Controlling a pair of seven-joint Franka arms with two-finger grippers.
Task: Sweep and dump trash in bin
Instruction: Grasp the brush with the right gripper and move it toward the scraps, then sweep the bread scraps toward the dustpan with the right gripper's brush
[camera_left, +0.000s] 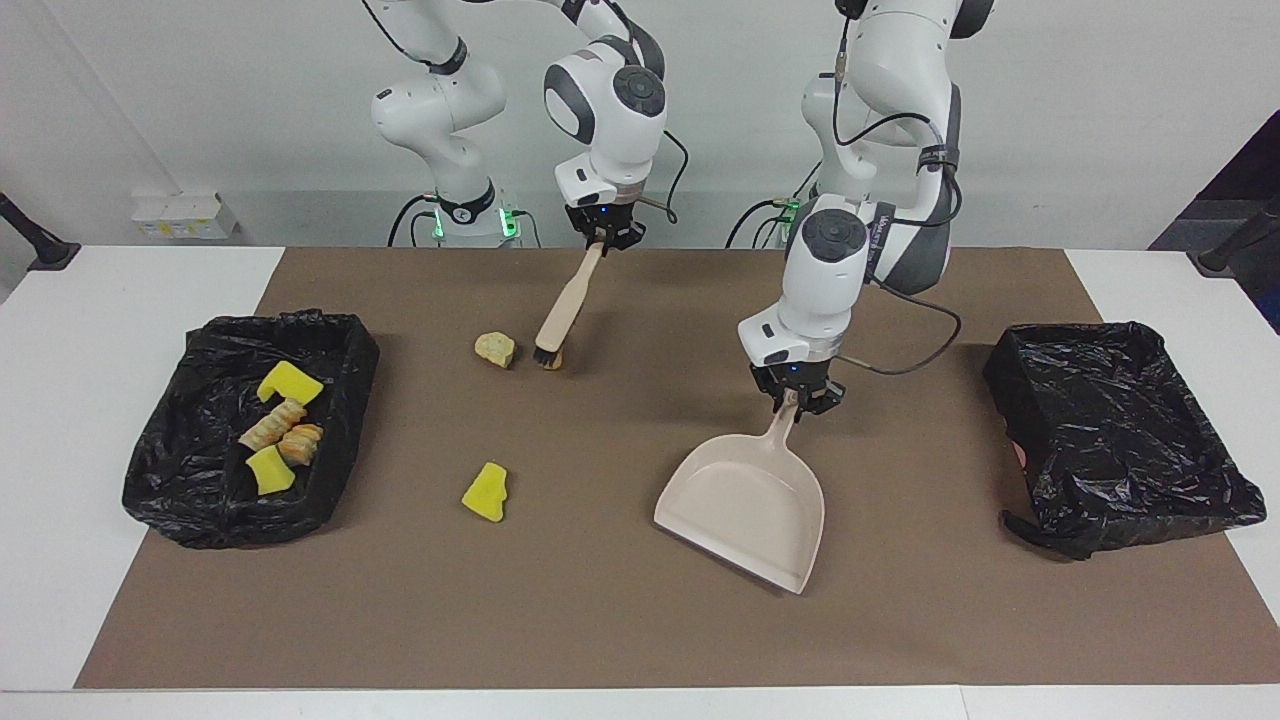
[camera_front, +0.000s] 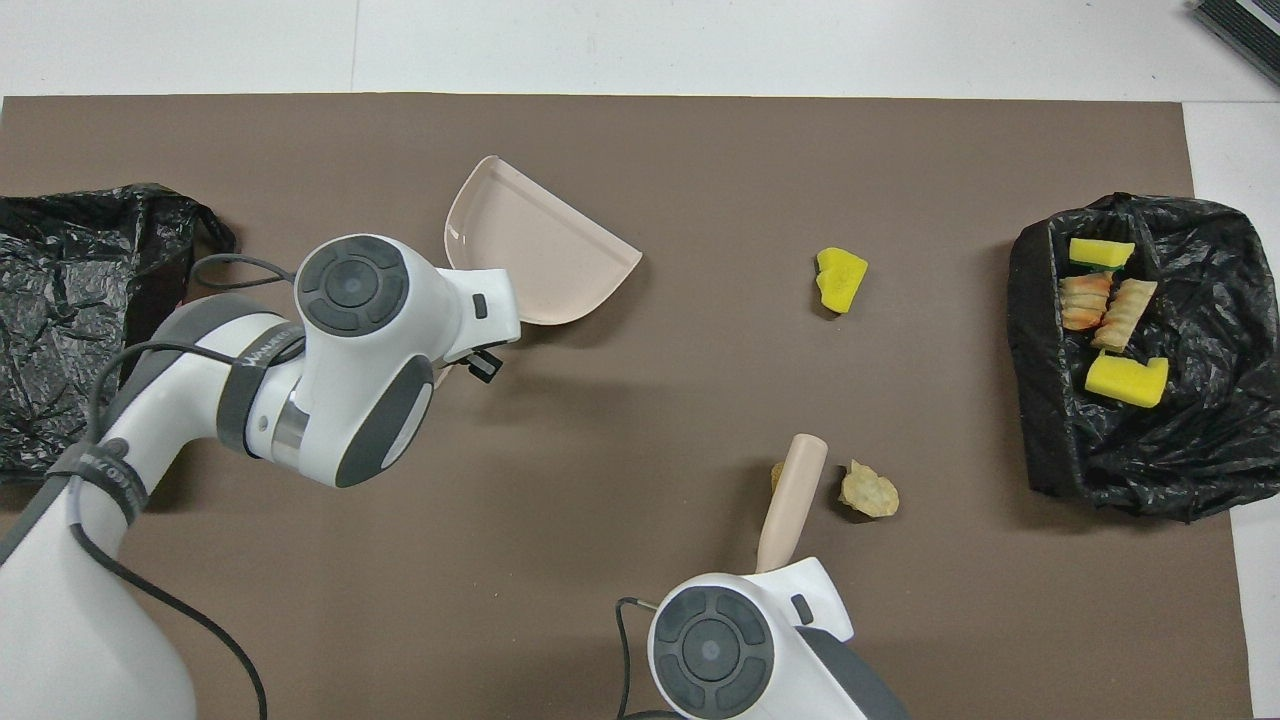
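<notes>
My right gripper (camera_left: 601, 238) is shut on the handle of the beige brush (camera_left: 565, 300). The brush is tilted, and its black bristles hang above an orange-brown lump (camera_left: 555, 362), which they mostly hide. A tan lump (camera_left: 495, 348) lies beside it and a yellow sponge chunk (camera_left: 486, 492) farther from the robots. My left gripper (camera_left: 797, 400) is shut on the handle of the beige dustpan (camera_left: 745, 505), whose pan rests on the mat. In the overhead view the brush (camera_front: 793, 495) covers most of the orange-brown lump (camera_front: 776, 471), next to the tan lump (camera_front: 868, 490).
A black-lined bin (camera_left: 345, 345) at the right arm's end holds several scraps (camera_left: 280, 425). A second black-lined bin (camera_left: 1120, 430) stands at the left arm's end. A brown mat (camera_left: 620, 620) covers the table.
</notes>
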